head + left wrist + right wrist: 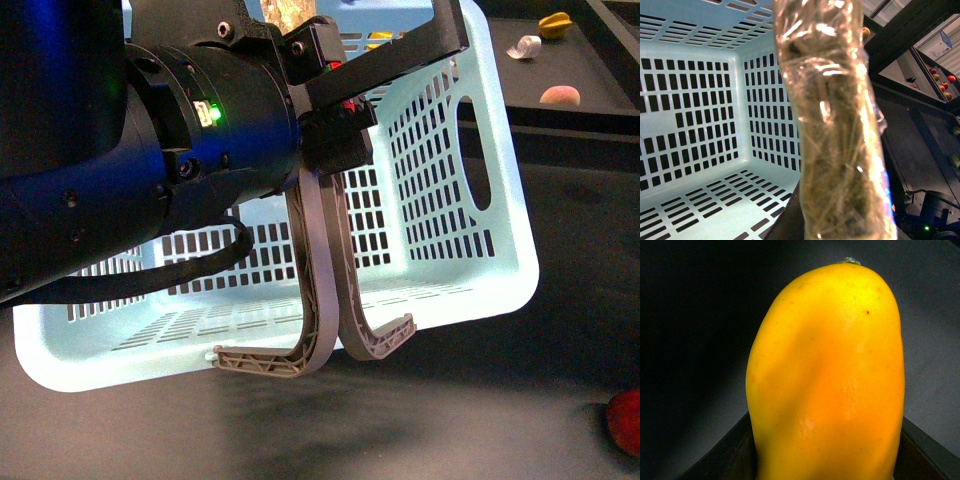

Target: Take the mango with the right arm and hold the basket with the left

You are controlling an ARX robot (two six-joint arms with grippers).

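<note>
Only the front view shows the left arm (110, 180). It fills the left side, and its green light (213, 113) is lit. The left gripper (312, 340) hangs before the tilted basket (500, 250). The basket's two grey handles (312, 260) sit nearly together along their length, flare apart only at the ends, and are held in the gripper. The left wrist view adds the basket's slotted inside and its tape-wrapped handle. Right of the basket, the dark table (450, 400) lies open as far as a red fruit (625, 420) at the frame's right edge. A star fruit (555, 22) and a pink fruit (560, 95) sit well back. The mango (830, 370) shows only in the right wrist view. It stands upright, fills the frame, and is clamped between the black jaws of the right gripper (825, 465), with bare table behind
</note>
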